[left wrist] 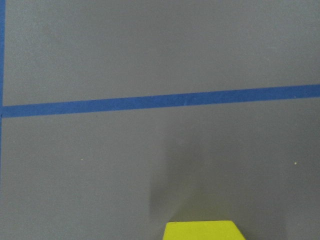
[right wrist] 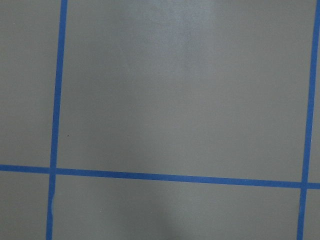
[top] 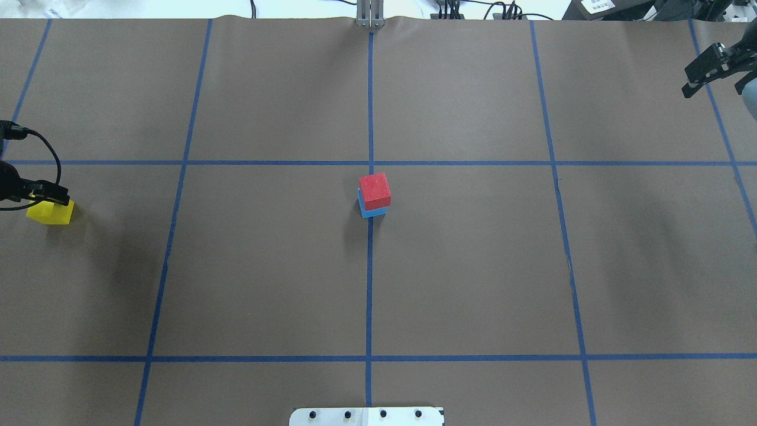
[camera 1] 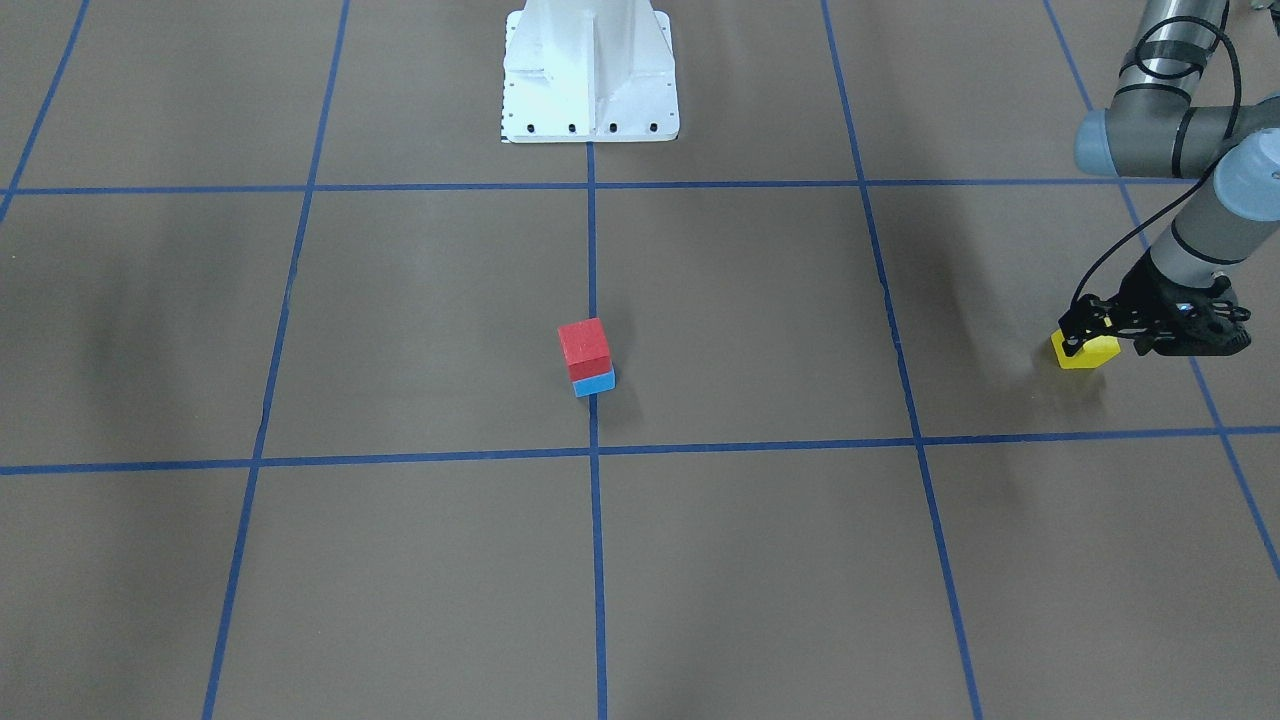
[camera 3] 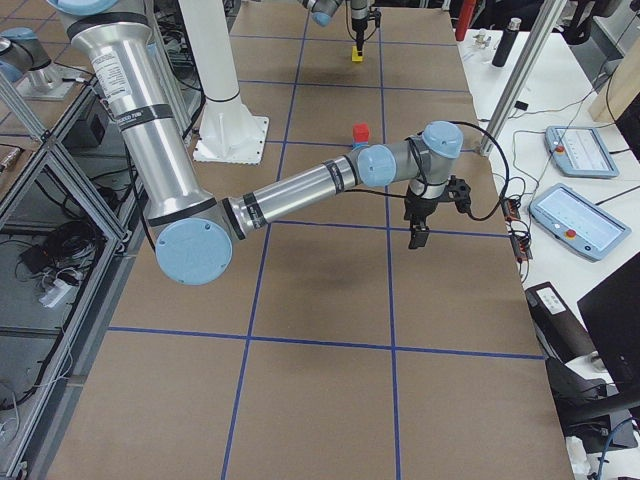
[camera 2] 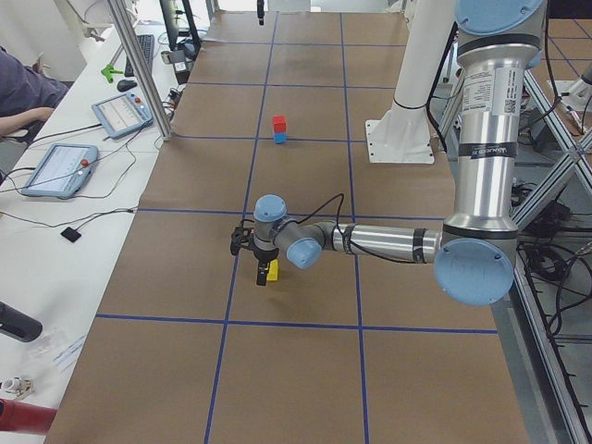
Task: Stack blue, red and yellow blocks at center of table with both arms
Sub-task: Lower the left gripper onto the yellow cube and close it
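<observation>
The brown counter (top: pixel 473 266) is carrying everything, and blue tape lines (top: pixel 369 284) are dividing it into large squares. The white robot base (camera 1: pixel 590 70) is standing at the robot's edge of the counter, straight behind the red block (top: pixel 374 189), on the same tape line. The left arm (camera 2: pixel 481 139) is reaching out low over the counter, far to the robot's left of the red block. The right arm (camera 3: pixel 300 190) is stretching out far to the robot's right of the red block and beyond it, toward the operators' edge. The left fingers (camera 1: pixel 1068 338) are pointing down and standing open around the yellow block (camera 1: pixel 1088 352), one finger on each side of it. This block is resting on the counter. The right fingers (top: pixel 689 90) are standing apart from each other, above the counter. The red block is sitting on top of the blue block (top: pixel 372 212) at the center of the counter, turned a little against it, so that an edge of the blue one is showing below. The yellow block is lying well apart from the red block, on the robot's left.
</observation>
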You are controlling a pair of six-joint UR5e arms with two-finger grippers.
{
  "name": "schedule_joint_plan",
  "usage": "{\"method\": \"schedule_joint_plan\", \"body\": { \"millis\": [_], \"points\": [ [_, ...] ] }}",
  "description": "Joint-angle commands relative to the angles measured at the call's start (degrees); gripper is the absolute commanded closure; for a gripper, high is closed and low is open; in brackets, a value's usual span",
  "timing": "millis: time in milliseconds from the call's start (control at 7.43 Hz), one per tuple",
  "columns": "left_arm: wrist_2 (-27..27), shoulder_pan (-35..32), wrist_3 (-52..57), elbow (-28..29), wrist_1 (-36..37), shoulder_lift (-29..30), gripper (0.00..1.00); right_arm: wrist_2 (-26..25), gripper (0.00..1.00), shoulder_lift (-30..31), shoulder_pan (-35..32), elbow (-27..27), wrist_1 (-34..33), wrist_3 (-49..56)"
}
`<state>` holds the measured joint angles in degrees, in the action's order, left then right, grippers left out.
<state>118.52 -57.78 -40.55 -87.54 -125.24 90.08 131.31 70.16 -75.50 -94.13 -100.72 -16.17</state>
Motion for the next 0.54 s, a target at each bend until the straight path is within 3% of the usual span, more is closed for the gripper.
{"method": "schedule_joint_plan", "body": {
  "millis": [0,404],
  "points": [
    [0.14,0.04,0.12,-0.09,0.00,0.10,0.03,0.00,0.00,-0.02,0.00,0.00,0.00,0.00],
    [0.14,0.04,0.12,-0.35,0.00,0.01,0.09,0.00,0.00,-0.02,0.00,0.26,0.00,0.09]
  ]
}}
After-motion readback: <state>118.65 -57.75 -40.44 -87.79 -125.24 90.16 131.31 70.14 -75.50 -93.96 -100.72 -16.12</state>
